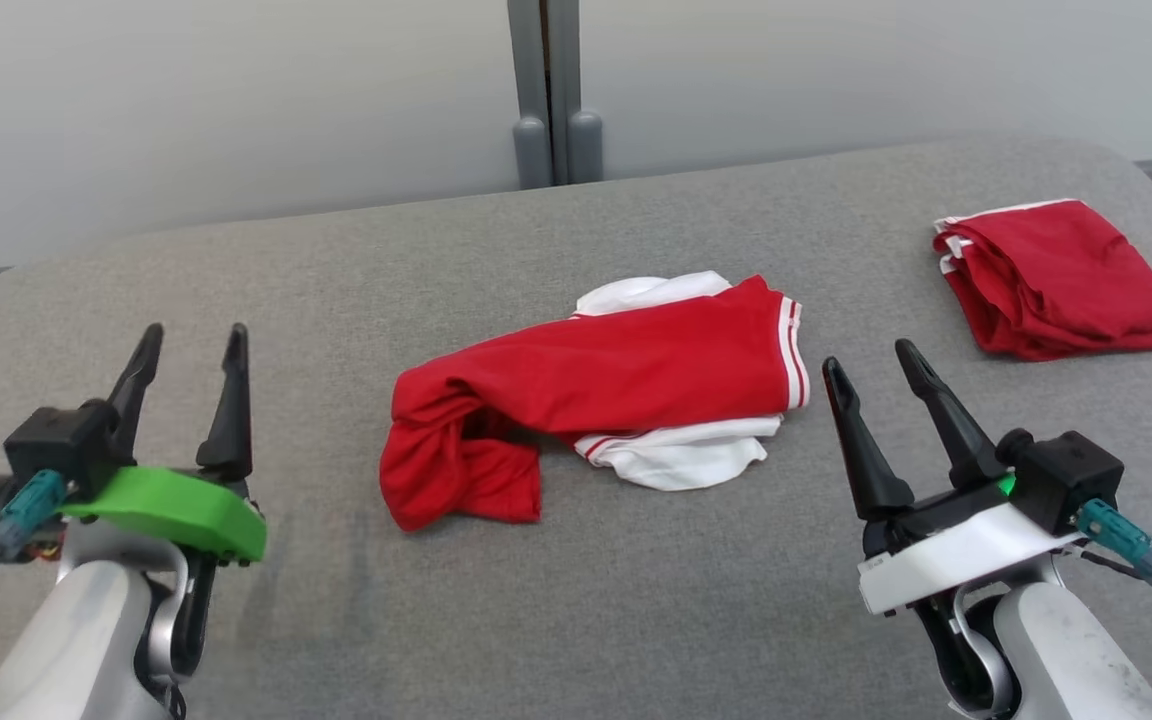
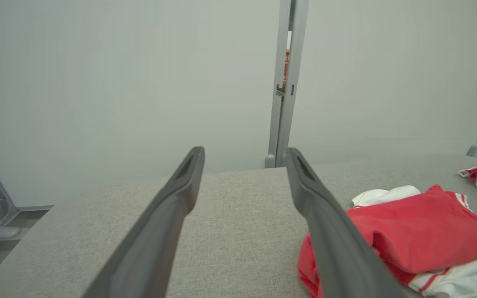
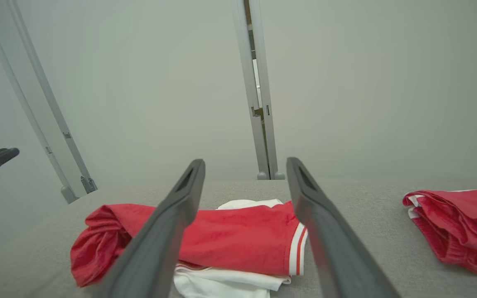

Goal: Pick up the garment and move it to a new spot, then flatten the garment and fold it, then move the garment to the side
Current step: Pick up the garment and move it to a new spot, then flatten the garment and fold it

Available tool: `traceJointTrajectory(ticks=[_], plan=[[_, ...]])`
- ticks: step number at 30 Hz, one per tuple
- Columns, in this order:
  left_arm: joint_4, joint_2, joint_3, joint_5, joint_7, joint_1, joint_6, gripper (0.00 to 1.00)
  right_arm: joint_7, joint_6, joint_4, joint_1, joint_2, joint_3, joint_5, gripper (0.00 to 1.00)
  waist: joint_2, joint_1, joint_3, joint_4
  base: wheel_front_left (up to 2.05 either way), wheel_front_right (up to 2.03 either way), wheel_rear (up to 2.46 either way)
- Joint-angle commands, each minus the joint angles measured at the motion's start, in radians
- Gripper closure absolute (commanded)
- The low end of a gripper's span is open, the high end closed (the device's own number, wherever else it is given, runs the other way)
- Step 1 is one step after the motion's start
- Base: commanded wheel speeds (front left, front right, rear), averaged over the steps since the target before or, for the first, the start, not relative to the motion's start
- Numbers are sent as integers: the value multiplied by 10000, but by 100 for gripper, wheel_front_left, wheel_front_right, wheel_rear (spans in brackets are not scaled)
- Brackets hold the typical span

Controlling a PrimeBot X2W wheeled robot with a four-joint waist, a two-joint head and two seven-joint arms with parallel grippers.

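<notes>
Pincers framed the near edge of the scene: the left pincer [image 1: 196,335] at the lower left and the right pincer [image 1: 868,356] at the lower right, both spread wide, holding nothing, poised over the grey tabletop [image 1: 336,260]. Between them and a little farther on lay the garment [image 1: 596,385], a red-and-white piece bunched on itself, its red end twisted toward the left, with white layers poking out beneath and behind. Farther off to the right sat a second red garment [image 1: 1056,280], folded and well apart. The risk seemed to lie in the grasp. A pinch on the heaped folds could catch only one layer, so the cloth would lift tangled and resist flattening.
</notes>
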Motion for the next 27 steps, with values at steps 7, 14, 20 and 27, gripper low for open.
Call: traceJointTrajectory(ticks=[7, 14, 20, 27], plan=[[-1958, -183, 1283, 627, -16, 2358, 983, 0, -28, -11, 295, 408, -44, -33, 176, 0, 0, 0, -342, 617, 0, 0, 0], [-2592, -1412, 2131, 1575, -18, 4011, 1013, 0, -28, -11, 641, 580, 40, -139, 268, 0, 0, 0, -311, 610, 0, 0, 0], [-2407, -2088, 2632, 2263, -19, 4318, 449, 0, -28, -11, 816, 655, -49, -309, 270, 0, 0, 0, -283, 704, 0, 0, 0], [-2174, -2522, 3109, 2778, -18, 4090, -74, 0, -28, -11, 1119, 583, -68, -397, 291, 0, 0, 0, -246, 778, 0, 0, 0]])
